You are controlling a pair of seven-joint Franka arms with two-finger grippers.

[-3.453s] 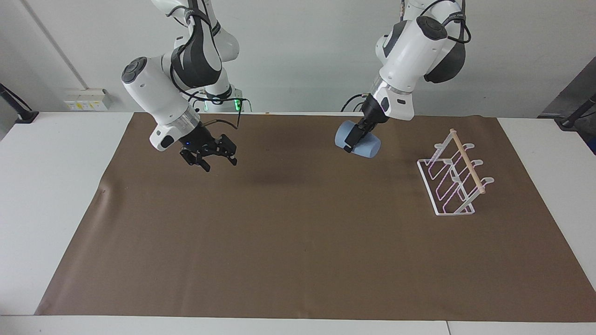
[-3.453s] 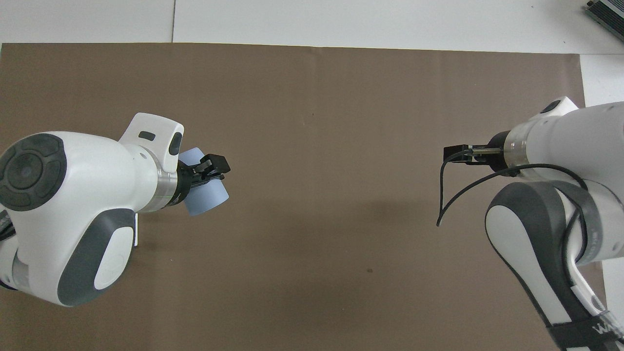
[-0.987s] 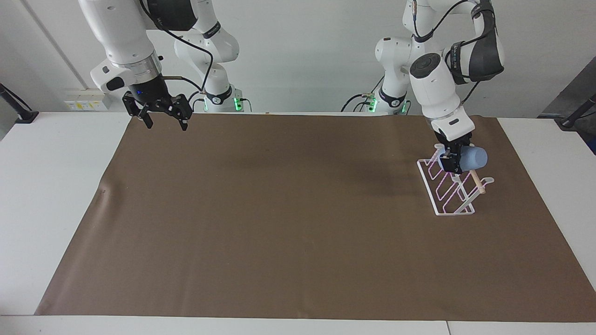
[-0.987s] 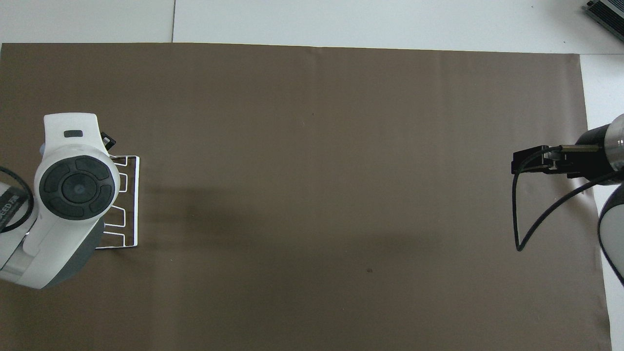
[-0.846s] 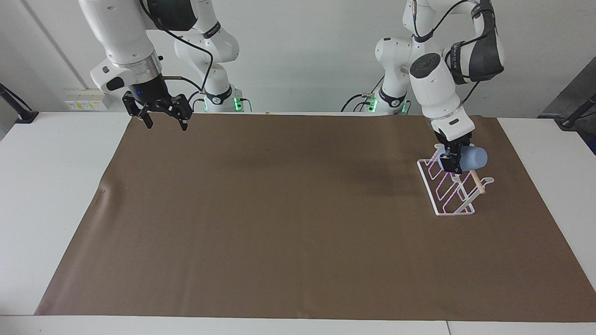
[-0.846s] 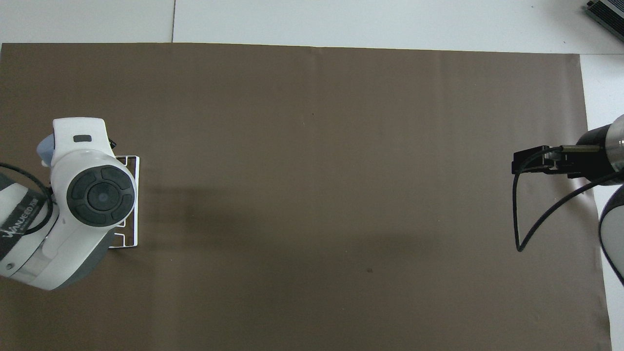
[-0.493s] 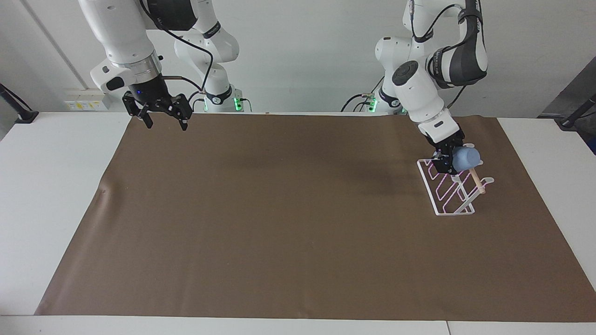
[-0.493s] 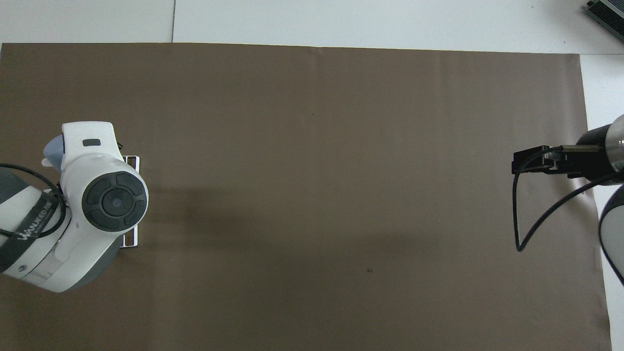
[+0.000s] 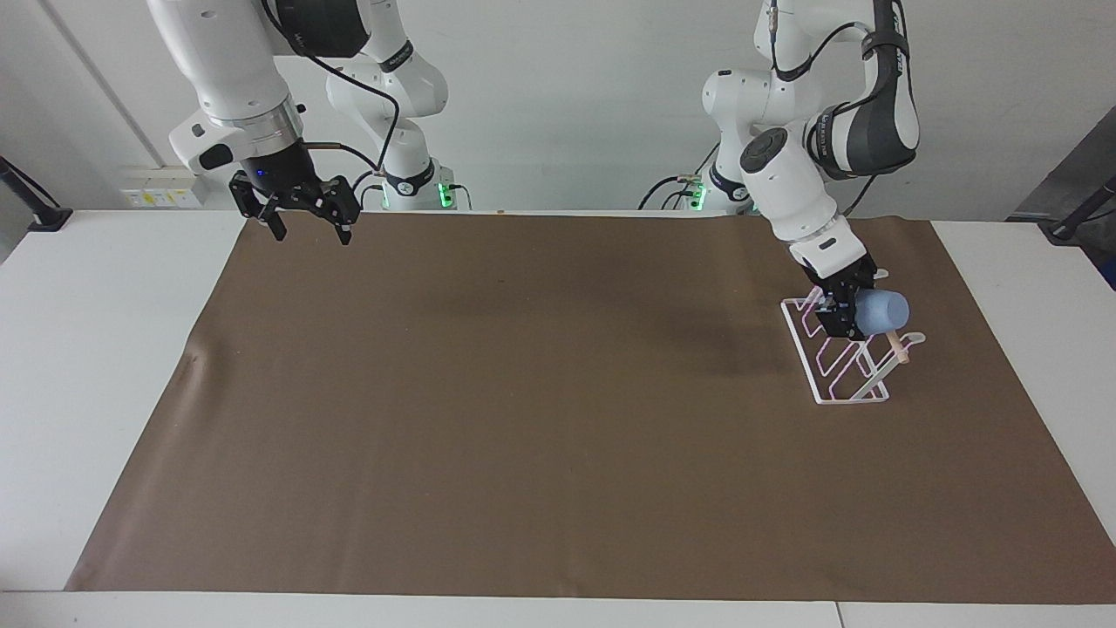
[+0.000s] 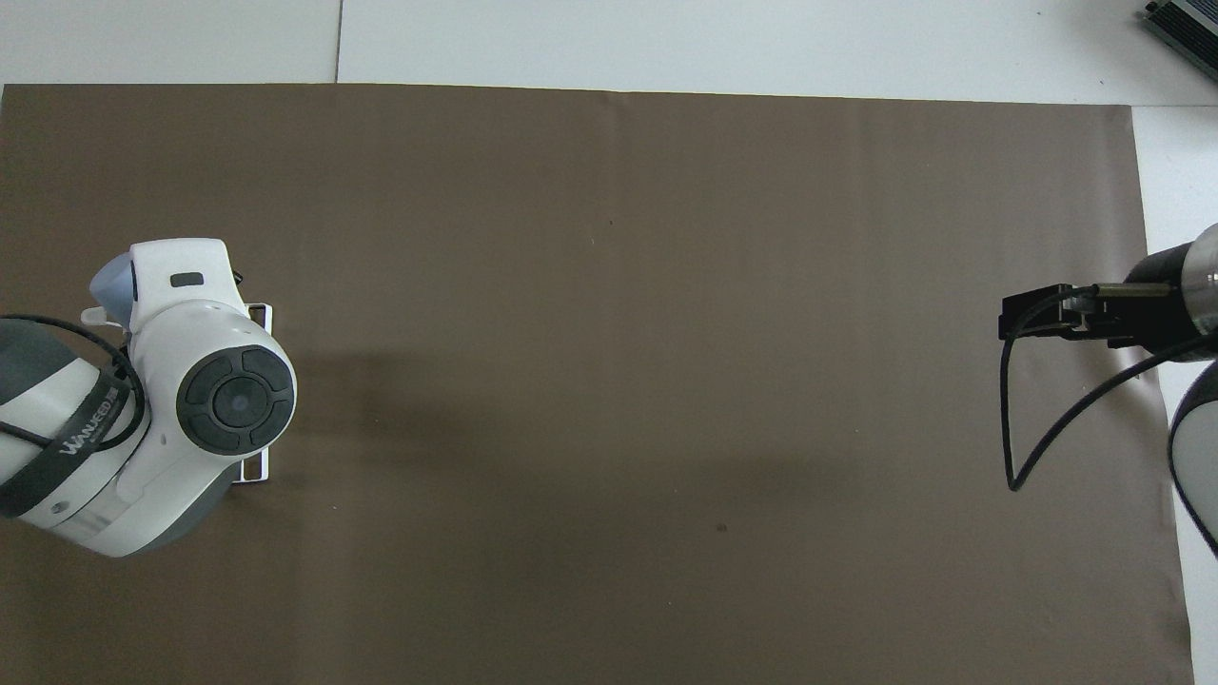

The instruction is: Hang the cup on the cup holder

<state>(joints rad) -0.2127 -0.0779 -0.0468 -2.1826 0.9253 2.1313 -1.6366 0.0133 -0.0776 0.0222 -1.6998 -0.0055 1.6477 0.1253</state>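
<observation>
— Much in the way down there?

— Only at centre right: the rack, with the left gripper and cup crowding its top. The mat lies bare from centre to lower left.

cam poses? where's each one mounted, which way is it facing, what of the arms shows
Facing view: high across the table, looking at the robots; both arms cut off at the top, left gripper holding the cup at the cup holder, right gripper waiting.
Overhead view: above the robots, looking steeply down; left arm covers most of the holder.
Shared: cup, holder, brown mat.
</observation>
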